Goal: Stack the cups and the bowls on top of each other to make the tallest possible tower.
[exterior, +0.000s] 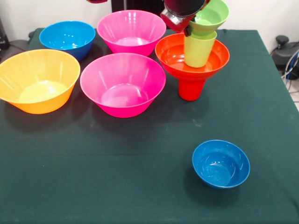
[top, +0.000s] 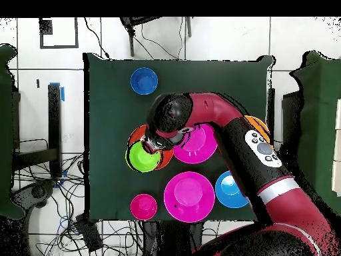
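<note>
A: Going left to right in the front view, what is on the green table (exterior: 140, 196)?

B: A big yellow-orange bowl (exterior: 38, 80) at the left edge, with a mid-sized blue bowl (exterior: 67, 38) behind it. Then two big pink bowls, one nearer (exterior: 123, 83) and one farther back (exterior: 131, 30).

A: And the tower (exterior: 194, 56)?

B: Right of the pink bowls. A red cup (exterior: 190, 87) stands as the base, a wide red-orange bowl (exterior: 174, 55) sits on it, and a lime-green cup (exterior: 199, 49) stands inside that. A tilted green bowl (exterior: 210, 16) rests on the cup's rim.

A: The gripper (exterior: 181, 21)?

B: It is at the green bowl's left rim; I cannot tell whether it is clamped or loose.

A: Anything else?

B: A small blue bowl (exterior: 221, 163) sits alone near the front, well apart.
</note>
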`<state>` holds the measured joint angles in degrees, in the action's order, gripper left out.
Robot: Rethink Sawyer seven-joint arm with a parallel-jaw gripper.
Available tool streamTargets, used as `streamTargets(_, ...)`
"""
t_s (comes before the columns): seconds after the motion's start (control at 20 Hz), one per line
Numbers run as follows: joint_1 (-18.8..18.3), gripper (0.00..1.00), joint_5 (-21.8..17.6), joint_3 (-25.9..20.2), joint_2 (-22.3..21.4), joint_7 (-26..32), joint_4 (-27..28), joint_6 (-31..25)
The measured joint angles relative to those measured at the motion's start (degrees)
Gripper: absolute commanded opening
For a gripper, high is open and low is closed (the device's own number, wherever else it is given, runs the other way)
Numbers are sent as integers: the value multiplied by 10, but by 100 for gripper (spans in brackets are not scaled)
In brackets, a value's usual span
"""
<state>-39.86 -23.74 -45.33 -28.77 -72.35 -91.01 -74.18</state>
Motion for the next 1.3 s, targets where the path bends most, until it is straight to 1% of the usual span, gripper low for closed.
streamTargets(0.7,-13,0,-9,-7,-5,0,0,0)
streamTargets(1.05,-13,0,-26,-7,-5,0,0,0)
streamTargets(1.3,-11,0,-27,-7,-3,0,0,0)
